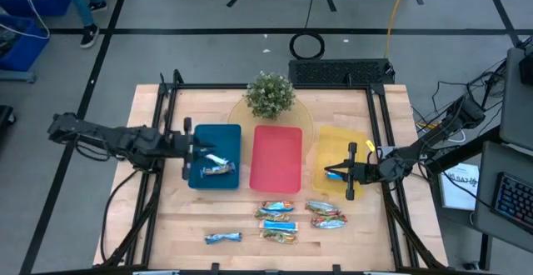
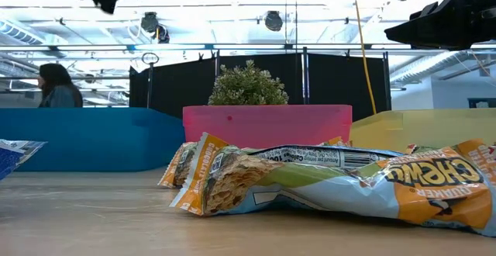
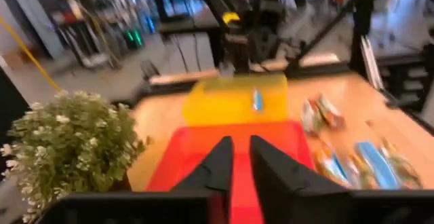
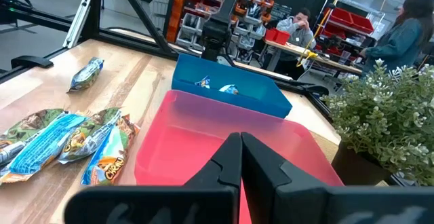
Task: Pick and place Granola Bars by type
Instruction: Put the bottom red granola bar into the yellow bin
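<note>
High view: wooden slatted table [image 1: 166,217] is seen with three flat plastic trays in a row, blue tray [image 1: 215,133], red tray [image 1: 276,158], yellow tray [image 1: 340,146], and a bushy potted plant [image 1: 270,94] behind them. Granola bars are small oblong packs in shiny crinkled foil. Two bars are lying in the blue tray, long axes roughly across the table. One blue-wrapped bar [image 1: 335,175] is seen in the yellow tray. A loose cluster of bars [image 1: 291,218] is laid on bare wood in front of the red and yellow trays, long axes mostly left-right. A single bar [image 1: 223,237] is set apart, nearer the left front. Left gripper [image 1: 193,148] is held over the blue tray; fingers are parted only by a narrow gap, nothing gripped. Right gripper [image 1: 346,172] is held over the yellow tray, fingers pressed together, empty.
</note>
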`<state>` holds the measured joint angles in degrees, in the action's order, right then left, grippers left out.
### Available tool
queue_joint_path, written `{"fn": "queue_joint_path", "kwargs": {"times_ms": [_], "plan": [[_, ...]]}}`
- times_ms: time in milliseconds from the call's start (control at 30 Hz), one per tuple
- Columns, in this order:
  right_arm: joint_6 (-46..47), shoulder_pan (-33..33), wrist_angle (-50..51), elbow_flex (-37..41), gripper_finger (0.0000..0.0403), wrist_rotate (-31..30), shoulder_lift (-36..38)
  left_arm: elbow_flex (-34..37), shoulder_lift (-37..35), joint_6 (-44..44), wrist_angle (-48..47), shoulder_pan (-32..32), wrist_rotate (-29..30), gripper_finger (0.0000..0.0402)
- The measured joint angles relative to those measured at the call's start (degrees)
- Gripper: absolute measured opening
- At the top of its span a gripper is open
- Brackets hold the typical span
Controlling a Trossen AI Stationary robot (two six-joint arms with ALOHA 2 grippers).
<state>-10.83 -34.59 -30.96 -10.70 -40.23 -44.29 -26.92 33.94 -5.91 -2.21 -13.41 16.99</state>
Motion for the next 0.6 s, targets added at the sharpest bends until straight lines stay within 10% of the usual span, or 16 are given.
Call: {"fn": "queue_joint_path", "kwargs": {"times_ms": [300, 600], "plan": [[0.7, 0.0, 0.2, 0.0, 0.0, 0.0, 0.0, 25.5, -6.1, -4.2, 26.8, 0.7, -0.8, 0.0004], [-5.4, 0.8, -4.3, -0.1, 0.0, -4.6, -0.1, 25.7, -6.3, -6.0, 27.3, 1.1, 1.2, 0.0012]]}}
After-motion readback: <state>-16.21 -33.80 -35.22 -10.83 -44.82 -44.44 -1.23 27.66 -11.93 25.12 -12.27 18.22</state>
